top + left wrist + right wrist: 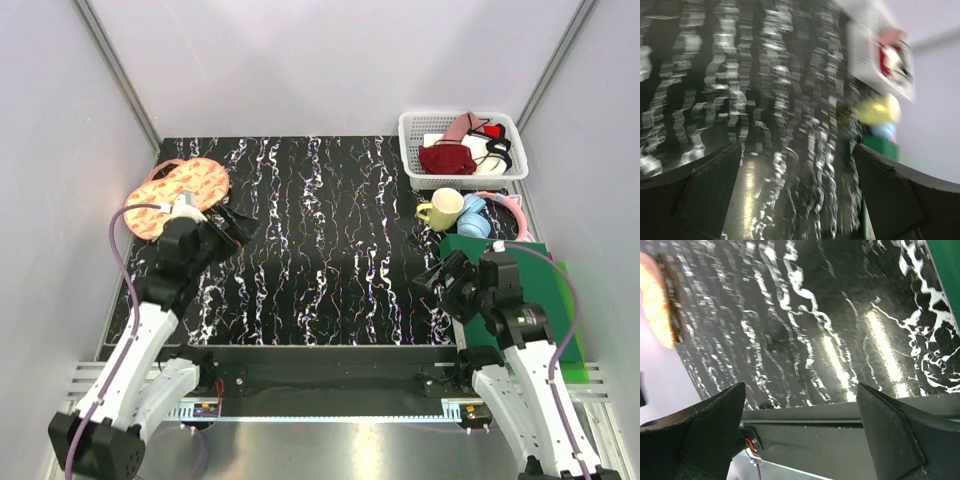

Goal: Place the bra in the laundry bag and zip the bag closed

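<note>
Black marbled bench (330,250) separates the task's pieces: the bra (487,152) lies in the white basket (412,150) far right, nearer the right gripper (432,277), the laundry bag (180,188) far left beside the left gripper (238,226), likely so each arm serves its own side. Both grippers hang spread and empty. Only the top view shows the bra clearly; the right wrist view catches just the bag's speckled edge.
</note>
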